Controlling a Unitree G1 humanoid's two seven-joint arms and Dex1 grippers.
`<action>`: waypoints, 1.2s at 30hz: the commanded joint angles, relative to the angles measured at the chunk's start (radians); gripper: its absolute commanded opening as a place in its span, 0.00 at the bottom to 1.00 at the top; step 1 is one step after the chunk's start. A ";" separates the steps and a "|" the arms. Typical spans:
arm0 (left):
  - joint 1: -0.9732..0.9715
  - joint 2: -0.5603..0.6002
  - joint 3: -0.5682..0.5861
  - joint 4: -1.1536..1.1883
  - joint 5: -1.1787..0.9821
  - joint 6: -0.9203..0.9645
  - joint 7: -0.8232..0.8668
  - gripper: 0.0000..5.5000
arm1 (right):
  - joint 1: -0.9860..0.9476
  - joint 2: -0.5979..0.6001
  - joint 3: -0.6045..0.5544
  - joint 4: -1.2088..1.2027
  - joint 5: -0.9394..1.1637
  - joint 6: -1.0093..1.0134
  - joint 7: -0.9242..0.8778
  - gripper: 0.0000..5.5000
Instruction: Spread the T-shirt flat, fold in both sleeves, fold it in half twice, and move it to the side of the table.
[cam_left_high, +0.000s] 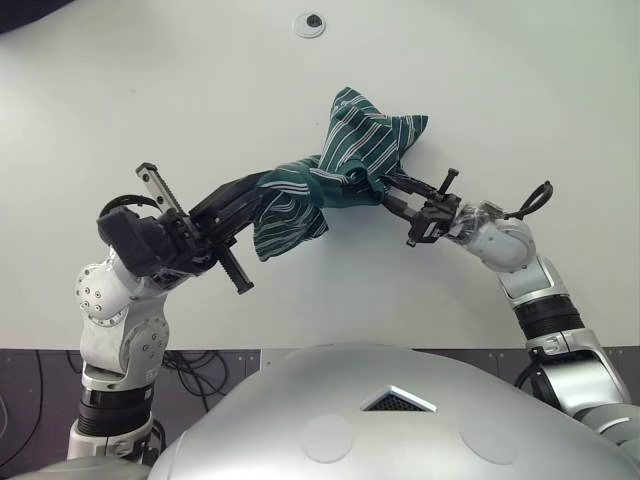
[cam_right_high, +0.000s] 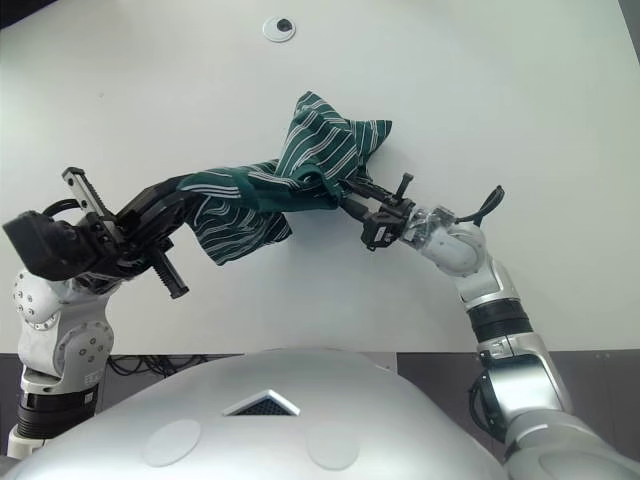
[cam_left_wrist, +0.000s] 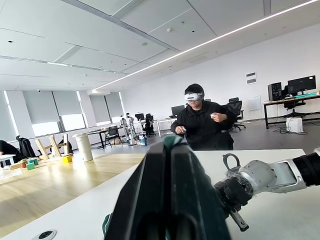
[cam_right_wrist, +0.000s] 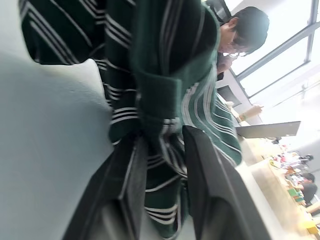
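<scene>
Green, white-striped cotton T-shirt (cam_left_high: 360, 150) hangs bunched in a rope-like twist near the middle of the white tabletop (cam_left_high: 520, 90), strung between the two grippers. The left gripper (cam_left_high: 248, 195) meets the cloth at its 8 o'clock end. Its black fingers (cam_left_wrist: 150, 200) lie pressed together, with a scrap of green pinched at their tips and more fabric draped over them. The right gripper (cam_left_high: 388, 190) holds the bundle from 4 o'clock, and the right wrist view shows striped fabric clamped between its two dark fingers (cam_right_wrist: 205, 165). One crumpled lobe of the shirt stands up toward 1 o'clock. A looser fold droops at 7 o'clock, just beside the left fingers; I cannot tell whether it touches the surface.

Bare white tabletop spreads wide toward 9, 12 and 3 o'clock of the shirt. A small round white fitting with a dark centre (cam_left_high: 310, 24) sits well apart at 12 o'clock. The table's near edge (cam_left_high: 400, 342) runs along 6 o'clock, close to both forearms.
</scene>
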 joint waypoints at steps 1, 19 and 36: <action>-0.005 -0.004 -0.002 -0.011 0.011 0.014 -0.001 0.00 | -0.024 -0.012 0.006 0.014 -0.003 -0.009 -0.014 0.09; -1.270 0.263 -0.201 1.082 1.193 -0.447 0.281 0.00 | -0.789 -0.049 -0.191 0.297 0.179 0.382 -0.069 0.01; -1.982 0.123 -0.397 1.835 1.405 -0.320 0.794 0.00 | -1.414 -0.118 -0.091 0.904 -0.095 0.286 -0.441 0.01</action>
